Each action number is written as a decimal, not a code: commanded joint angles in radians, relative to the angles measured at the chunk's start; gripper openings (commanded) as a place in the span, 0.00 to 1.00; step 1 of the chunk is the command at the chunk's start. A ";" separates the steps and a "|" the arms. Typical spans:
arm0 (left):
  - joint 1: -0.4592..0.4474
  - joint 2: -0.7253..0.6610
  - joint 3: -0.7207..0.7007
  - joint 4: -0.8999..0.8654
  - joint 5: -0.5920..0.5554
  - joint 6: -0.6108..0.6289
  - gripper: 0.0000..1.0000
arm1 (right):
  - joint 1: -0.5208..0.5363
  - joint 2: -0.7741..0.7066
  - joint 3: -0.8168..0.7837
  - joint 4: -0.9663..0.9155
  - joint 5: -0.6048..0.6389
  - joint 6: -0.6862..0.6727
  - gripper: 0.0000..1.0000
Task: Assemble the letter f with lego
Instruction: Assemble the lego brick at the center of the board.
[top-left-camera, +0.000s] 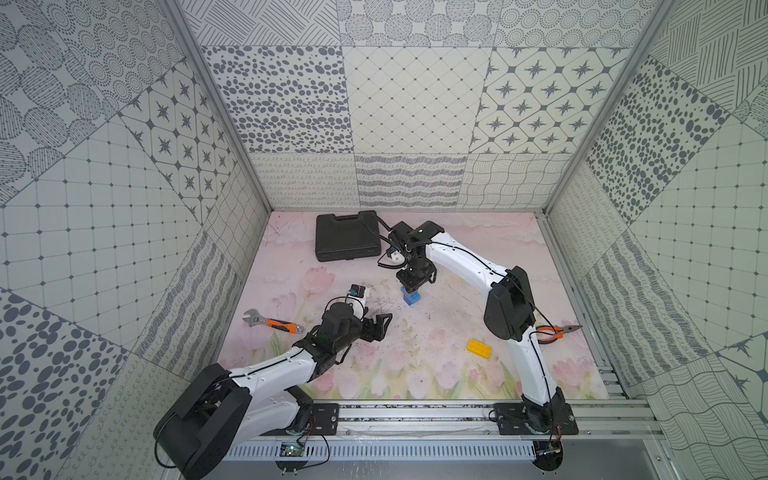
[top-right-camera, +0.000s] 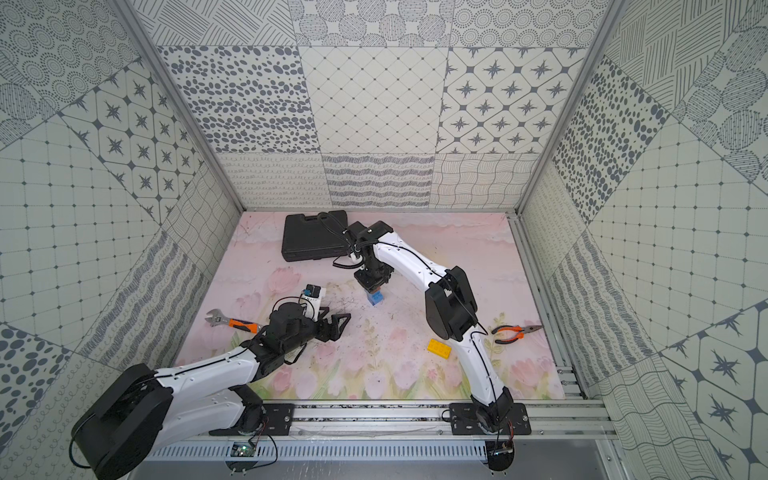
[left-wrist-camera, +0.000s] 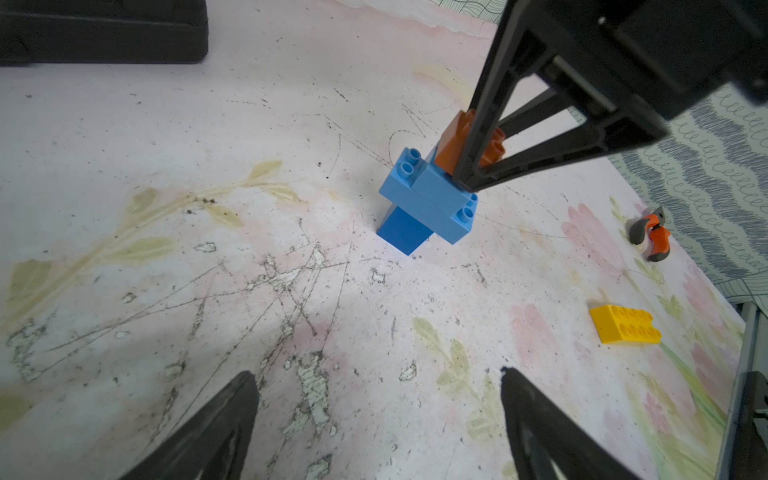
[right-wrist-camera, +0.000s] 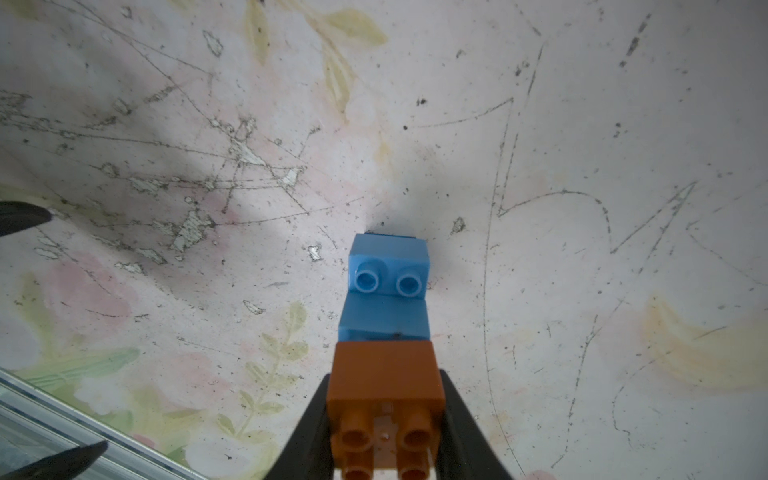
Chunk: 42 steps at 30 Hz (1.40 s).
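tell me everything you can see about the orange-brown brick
The orange-brown brick is a small, smooth plastic block with four round hollow studs on top. It sits upright on a light blue brick, capping the blue stack on the mat. The right gripper is shut on its two opposite sides.

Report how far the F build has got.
Done: a blue stack of three bricks stands upright. In hand: the right gripper is shut on the brown-orange brick atop that stack. To do: the yellow brick lies loose on the mat; the left gripper is open and empty.
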 joint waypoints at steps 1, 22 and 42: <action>-0.006 -0.015 0.010 0.015 -0.008 0.042 0.92 | 0.005 0.095 -0.018 -0.049 0.031 -0.011 0.29; -0.007 -0.014 0.014 0.000 -0.032 0.040 0.92 | 0.022 0.141 -0.028 -0.069 0.083 0.008 0.27; -0.009 -0.012 0.016 -0.006 -0.033 0.039 0.91 | 0.021 0.162 -0.056 -0.078 0.056 0.023 0.27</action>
